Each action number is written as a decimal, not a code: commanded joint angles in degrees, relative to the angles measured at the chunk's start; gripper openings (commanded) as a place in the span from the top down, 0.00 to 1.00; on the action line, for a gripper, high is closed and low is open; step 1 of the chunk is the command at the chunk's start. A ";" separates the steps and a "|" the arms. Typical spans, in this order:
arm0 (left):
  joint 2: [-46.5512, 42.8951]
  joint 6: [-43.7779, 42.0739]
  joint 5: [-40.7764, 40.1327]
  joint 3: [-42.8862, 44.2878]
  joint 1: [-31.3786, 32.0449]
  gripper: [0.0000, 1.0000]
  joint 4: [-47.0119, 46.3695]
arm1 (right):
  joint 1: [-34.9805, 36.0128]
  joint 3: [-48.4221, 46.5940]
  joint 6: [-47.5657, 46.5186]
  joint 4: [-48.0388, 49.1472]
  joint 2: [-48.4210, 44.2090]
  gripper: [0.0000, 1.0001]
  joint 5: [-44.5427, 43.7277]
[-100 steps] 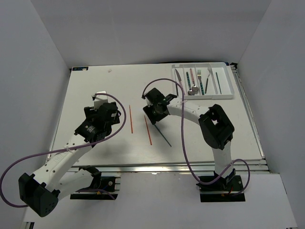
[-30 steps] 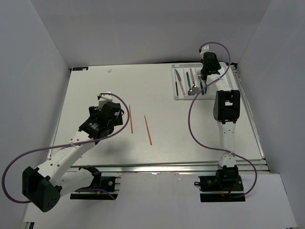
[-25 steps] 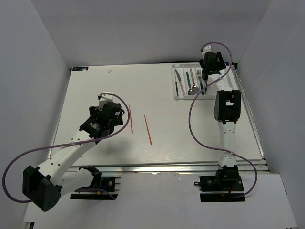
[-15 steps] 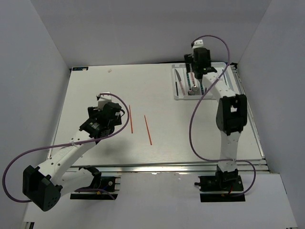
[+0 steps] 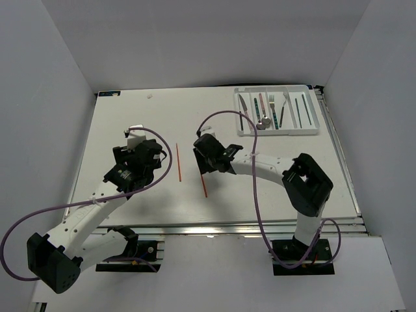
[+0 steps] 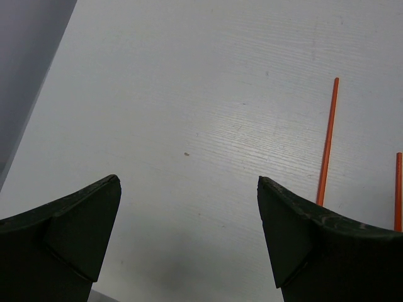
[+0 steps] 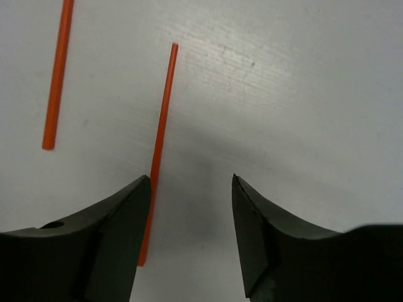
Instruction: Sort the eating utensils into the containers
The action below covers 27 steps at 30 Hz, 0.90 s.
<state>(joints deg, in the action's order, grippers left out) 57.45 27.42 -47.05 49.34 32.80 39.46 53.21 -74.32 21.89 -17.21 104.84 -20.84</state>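
Two red chopsticks lie on the white table: one to the left, the other partly under my right gripper. In the right wrist view that gripper is open and holds nothing, and the nearer chopstick runs along the inner edge of its left finger. My left gripper hovers left of both chopsticks. It stands wide open over bare table, with a chopstick off to its right. The white tray at the far right holds several utensils in its compartments.
Grey walls enclose the table on three sides. The right arm's elbow rises over the right half of the table. Purple cables loop beside both arms.
My right arm has swung from over the tray back to the middle of the table, down over the right-hand red chopstick. The left arm has barely shifted.
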 commanded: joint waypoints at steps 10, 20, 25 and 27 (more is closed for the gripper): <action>-0.76 -0.52 1.87 0.84 -0.10 0.02 -0.35 | 6.28 -2.05 6.06 -9.15 5.64 0.55 4.41; -0.85 -0.70 2.57 0.76 -0.10 0.02 -0.53 | 7.79 -4.34 6.76 -11.35 9.24 0.62 3.09; -0.85 -0.88 3.19 0.67 -0.10 0.02 -0.79 | 7.09 -2.15 6.94 -12.05 12.32 0.67 4.58; -0.85 -1.05 3.63 0.67 -0.10 0.02 -0.88 | 6.56 -1.35 6.85 -12.23 12.93 0.71 6.16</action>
<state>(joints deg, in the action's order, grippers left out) 57.47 26.87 -44.10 49.34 32.80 39.35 60.40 -77.89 28.27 -25.91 113.93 -16.56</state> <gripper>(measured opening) 0.980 0.305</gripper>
